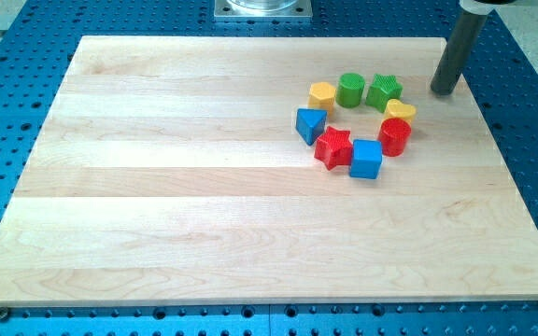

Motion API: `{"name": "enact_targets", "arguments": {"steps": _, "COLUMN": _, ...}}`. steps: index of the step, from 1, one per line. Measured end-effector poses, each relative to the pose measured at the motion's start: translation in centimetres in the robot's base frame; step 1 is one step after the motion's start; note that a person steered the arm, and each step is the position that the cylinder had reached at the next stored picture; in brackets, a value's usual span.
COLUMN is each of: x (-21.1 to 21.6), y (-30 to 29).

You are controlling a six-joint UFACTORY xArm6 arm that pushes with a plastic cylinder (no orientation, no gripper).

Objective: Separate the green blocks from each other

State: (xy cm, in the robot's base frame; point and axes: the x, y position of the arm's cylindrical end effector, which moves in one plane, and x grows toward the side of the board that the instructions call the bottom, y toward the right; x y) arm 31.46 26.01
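A green cylinder (350, 90) and a green star (383, 91) stand side by side, almost touching, at the top of a ring of blocks right of the board's middle. My tip (443, 91) rests on the board to the right of the green star, a short gap away, touching no block.
The ring also holds a yellow hexagon (321, 94), a yellow heart (400, 111), a red cylinder (394, 136), a blue cube (366, 159), a red star (333, 147) and a blue triangle (310, 124). The wooden board (176, 187) lies on a blue perforated table.
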Motion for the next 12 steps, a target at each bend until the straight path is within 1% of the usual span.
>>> {"name": "enact_targets", "arguments": {"steps": 5, "x": -0.1, "y": 0.1}}
{"name": "enact_targets", "arguments": {"steps": 7, "x": -3.5, "y": 0.1}}
{"name": "enact_targets", "arguments": {"steps": 8, "x": -2.1, "y": 0.0}}
{"name": "enact_targets", "arguments": {"steps": 9, "x": 0.8, "y": -0.5}}
{"name": "enact_targets", "arguments": {"steps": 10, "x": 0.9, "y": -3.7}}
{"name": "enact_targets", "arguments": {"steps": 12, "x": 0.9, "y": -14.4}}
